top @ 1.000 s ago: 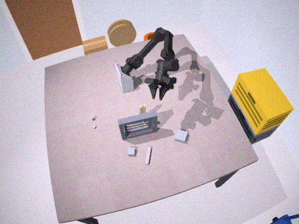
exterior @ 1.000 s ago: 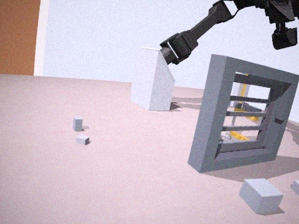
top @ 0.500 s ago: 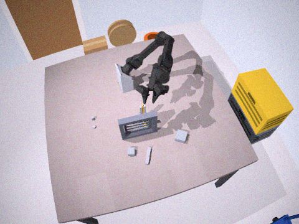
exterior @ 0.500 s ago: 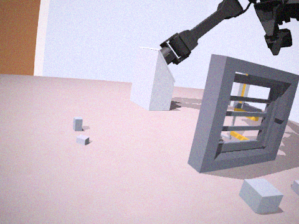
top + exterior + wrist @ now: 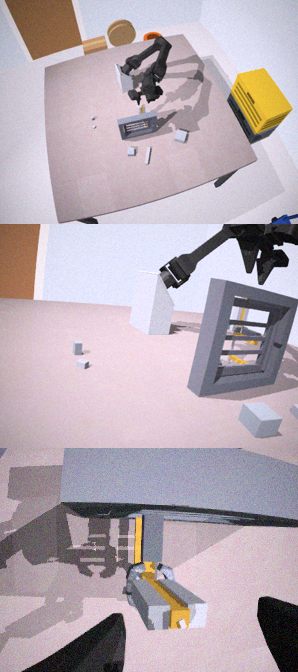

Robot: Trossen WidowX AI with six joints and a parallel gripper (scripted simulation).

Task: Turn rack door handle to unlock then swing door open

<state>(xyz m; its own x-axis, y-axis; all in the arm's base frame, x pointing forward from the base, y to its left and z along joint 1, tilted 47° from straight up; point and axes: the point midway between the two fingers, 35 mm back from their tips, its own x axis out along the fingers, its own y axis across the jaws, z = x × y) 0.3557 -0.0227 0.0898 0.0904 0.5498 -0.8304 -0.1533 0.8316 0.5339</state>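
Note:
The grey frame [image 5: 136,117] [image 5: 209,342] [image 5: 180,478] stands upright on the table. The barred door [image 5: 248,338] shows through its opening and looks closed. The handle [image 5: 142,109] [image 5: 243,313] [image 5: 159,598], grey with a yellow stripe, stands upright on the frame's arm side, seen from above in the wrist view. My gripper [image 5: 143,102] [image 5: 255,277] [image 5: 193,616] is open and empty. Its fingertips are above the handle, higher than the frame's top, and appear to either side of the handle in the wrist view. The door's hinge is hard to make out.
A large grey block [image 5: 180,135], a smaller block [image 5: 131,151] [image 5: 261,420] and a thin bar [image 5: 148,155] lie beyond the frame. Two tiny blocks [image 5: 93,117] [image 5: 82,363] lie to the side. A white wedge [image 5: 125,82] [image 5: 152,305] stands at the arm's base.

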